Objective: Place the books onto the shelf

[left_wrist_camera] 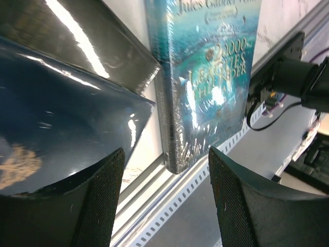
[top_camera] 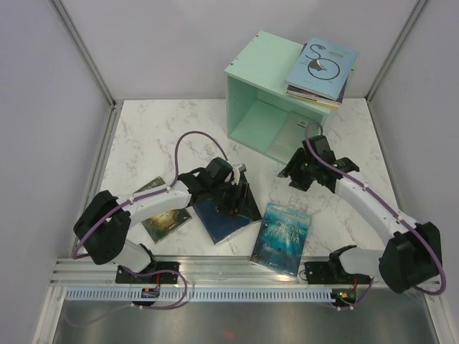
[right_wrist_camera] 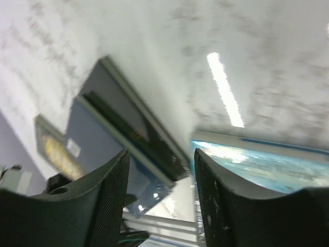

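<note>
Books lie in two groups: four flat on the white marble tabletop (top_camera: 154,136) near the arms, and the rest stacked on top of the shelf. Farthest left, a green-gold paperback (top_camera: 171,222) lies partly hidden under the left forearm. Just right of it, a glossy navy book (top_camera: 219,218) and a black book (top_camera: 249,204) overlap each other. The left gripper (top_camera: 240,188) hangs over this pair. Its fingers (left_wrist_camera: 103,206) are spread with nothing between them. In the wrist view the gap frames a corner of the next book and the aluminium rail (left_wrist_camera: 169,200) at the table's near edge.

That next book, a shiny sea-blue book (top_camera: 282,233) with an ocean cover, lies near the front edge between the two arm bases. A strip of marble separates it from the navy book.

Further right and back, the right gripper (top_camera: 292,175) is poised over bare marble between the sea-blue book and the shelf. Its fingers (right_wrist_camera: 105,206) are parted and hold nothing.

At the back right stands the mint-green wooden cube shelf (top_camera: 262,61), its open face toward the arms. The stack sits on its top at the right, with a light blue book (top_camera: 323,63) bearing a black swirl uppermost.
</note>
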Motion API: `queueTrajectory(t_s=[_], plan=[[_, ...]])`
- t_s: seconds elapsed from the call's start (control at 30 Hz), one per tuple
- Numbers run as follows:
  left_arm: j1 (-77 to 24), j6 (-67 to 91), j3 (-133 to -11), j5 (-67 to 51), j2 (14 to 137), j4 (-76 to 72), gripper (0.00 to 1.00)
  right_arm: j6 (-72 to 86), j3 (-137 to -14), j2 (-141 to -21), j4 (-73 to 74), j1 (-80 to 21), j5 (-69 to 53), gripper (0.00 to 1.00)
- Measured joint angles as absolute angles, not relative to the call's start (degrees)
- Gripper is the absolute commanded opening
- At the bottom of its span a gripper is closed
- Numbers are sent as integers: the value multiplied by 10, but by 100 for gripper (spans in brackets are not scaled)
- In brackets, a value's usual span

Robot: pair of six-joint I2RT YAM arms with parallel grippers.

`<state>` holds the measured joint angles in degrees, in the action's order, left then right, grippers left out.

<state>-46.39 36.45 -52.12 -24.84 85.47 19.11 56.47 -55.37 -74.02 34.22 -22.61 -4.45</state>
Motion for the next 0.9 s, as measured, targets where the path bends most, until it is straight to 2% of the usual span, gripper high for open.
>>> queueTrajectory(t_s=[0.1,0.33,0.6,0.9], plan=[[-491,363,-521,-254,858,191,69,564,-496,-673,399,-194,-17,59],[-537,364,-507,-256,878,172,69,572,-373,-598,475,-198,-28,58],[-579,376,-459,-270,924,115,68,578,-309,-573,472,-197,-58,59],[-587,426,-447,-294,973,-11,68,577,-303,-566,466,-197,-73,59]])
